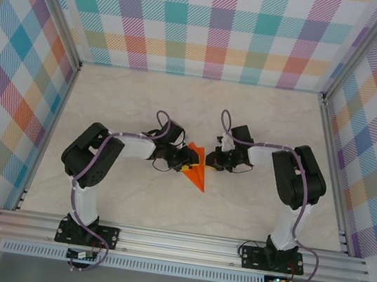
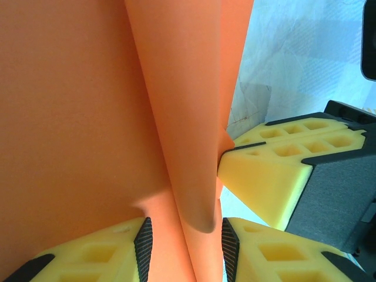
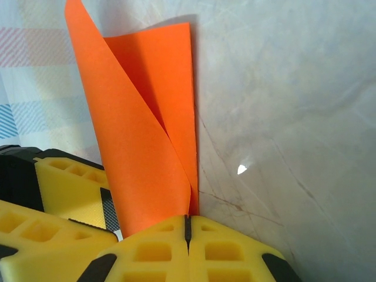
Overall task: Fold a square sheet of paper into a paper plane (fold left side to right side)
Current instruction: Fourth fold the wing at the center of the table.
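While both end effectors clamp it, the orange paper (image 1: 197,168) hangs between them.

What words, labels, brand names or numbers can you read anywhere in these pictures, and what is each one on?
None: no readable text in any view.
The orange paper is plain and unprinted.
The yellow finger pads carry only moulded square recesses.
The plaid walls and marbled table show pattern only.

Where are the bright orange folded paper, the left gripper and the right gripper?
bright orange folded paper (image 3: 147,141), right wrist view, on its curled flap.
left gripper (image 2: 183,238), left wrist view, between its fingertips.
right gripper (image 3: 188,229), right wrist view, at its closed fingertips.
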`<act>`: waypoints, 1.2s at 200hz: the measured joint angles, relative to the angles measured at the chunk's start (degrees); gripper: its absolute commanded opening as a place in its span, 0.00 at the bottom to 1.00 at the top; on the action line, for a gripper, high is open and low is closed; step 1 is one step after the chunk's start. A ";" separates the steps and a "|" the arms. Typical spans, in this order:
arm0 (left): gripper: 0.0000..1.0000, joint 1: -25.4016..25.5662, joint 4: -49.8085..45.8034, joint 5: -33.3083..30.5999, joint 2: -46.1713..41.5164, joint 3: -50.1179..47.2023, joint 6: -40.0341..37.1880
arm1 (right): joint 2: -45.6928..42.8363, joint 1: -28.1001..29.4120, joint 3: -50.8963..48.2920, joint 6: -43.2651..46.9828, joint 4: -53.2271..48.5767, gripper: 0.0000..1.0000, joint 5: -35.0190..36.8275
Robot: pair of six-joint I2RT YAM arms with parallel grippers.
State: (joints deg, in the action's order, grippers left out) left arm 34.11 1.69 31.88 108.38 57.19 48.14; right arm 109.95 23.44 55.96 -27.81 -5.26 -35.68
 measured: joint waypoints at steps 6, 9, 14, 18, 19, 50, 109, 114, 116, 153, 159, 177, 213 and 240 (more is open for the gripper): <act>0.39 0.00 0.00 0.00 0.00 0.00 0.00 | 0.00 0.02 0.09 0.00 0.00 0.02 0.07; 0.38 0.00 0.00 0.00 0.00 0.00 0.00 | 0.00 0.02 0.11 0.00 0.00 0.02 0.11; 0.38 0.00 0.00 0.00 0.00 0.00 0.00 | 0.02 0.07 0.15 0.00 -0.02 0.02 0.11; 0.38 0.00 0.00 0.00 0.00 0.00 0.00 | 0.04 0.07 0.20 0.00 -0.02 0.02 0.11; 0.38 0.00 0.00 0.00 0.00 0.00 0.00 | 0.04 0.07 0.20 0.00 -0.07 0.02 0.11; 0.38 0.00 0.00 0.00 0.00 0.00 0.00 | 0.26 0.28 0.74 0.07 -0.42 0.02 0.33; 0.38 0.00 0.00 0.00 0.00 0.00 0.00 | 0.37 0.31 0.83 0.22 -0.42 0.02 0.35; 0.38 0.00 0.00 0.00 0.00 0.00 0.00 | 0.37 0.31 0.83 0.24 -0.42 0.02 0.35; 0.38 0.00 0.00 0.00 0.00 0.00 0.00 | 0.37 0.31 0.83 0.24 -0.42 0.02 0.35; 0.38 0.00 0.00 0.00 0.00 0.00 0.00 | 0.37 0.48 1.09 0.48 -0.92 0.02 0.74; 0.38 0.00 0.00 0.00 0.00 0.00 0.00 | 0.37 0.59 1.27 0.68 -1.25 0.02 0.90; 0.39 0.00 0.00 0.00 0.00 0.00 0.00 | 0.44 0.92 1.90 1.46 -2.45 0.02 1.66; 0.41 0.00 -0.39 0.09 0.00 0.22 -0.68 | 0.70 1.55 3.23 2.64 -4.74 0.02 3.13; 0.43 0.00 -2.25 0.20 -0.04 1.77 -1.55 | 0.96 1.70 3.65 3.04 -5.29 0.02 3.37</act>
State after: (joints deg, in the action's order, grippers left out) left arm 34.11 -0.56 32.08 108.33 58.96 46.59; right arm 110.91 25.15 59.61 -24.77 -10.55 -32.32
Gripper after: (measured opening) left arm 0.423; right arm 0.045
